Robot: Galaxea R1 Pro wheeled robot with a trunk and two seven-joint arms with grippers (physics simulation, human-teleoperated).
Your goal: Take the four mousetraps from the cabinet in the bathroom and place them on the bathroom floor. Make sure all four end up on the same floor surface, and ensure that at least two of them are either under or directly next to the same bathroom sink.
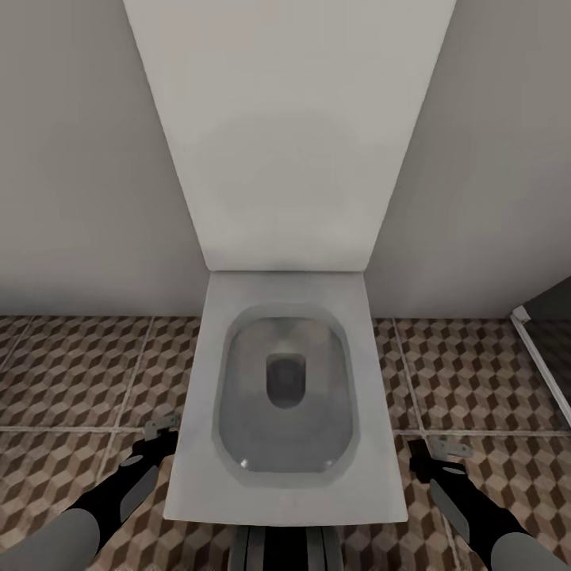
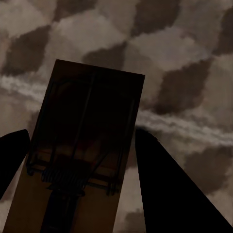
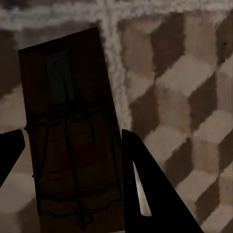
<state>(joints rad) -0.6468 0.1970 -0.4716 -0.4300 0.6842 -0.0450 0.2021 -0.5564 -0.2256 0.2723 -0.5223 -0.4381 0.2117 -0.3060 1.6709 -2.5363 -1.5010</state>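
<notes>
I hold two mousetraps, one in each gripper, low over the bathroom floor (image 1: 71, 373) of brown-and-beige cube tiles. My left gripper (image 1: 161, 434) is shut on a mousetrap (image 1: 161, 426) just left of the toilet bowl. In the left wrist view that tan board with dark wire (image 2: 82, 155) sits between the dark fingers (image 2: 165, 189). To the right of the bowl, my right gripper (image 1: 441, 454) is shut on another mousetrap (image 1: 450, 447). The right wrist view has that trap (image 3: 73, 131), with its red spot, between the fingers (image 3: 150, 189). The cabinet and the bathroom sink are out of view.
A white toilet (image 1: 198, 444) with its lid raised (image 1: 285, 135) stands straight ahead against grey walls, between my two arms. A dark door frame (image 1: 547, 341) runs along the right edge. Tiled floor (image 1: 476, 365) lies on both sides of the toilet.
</notes>
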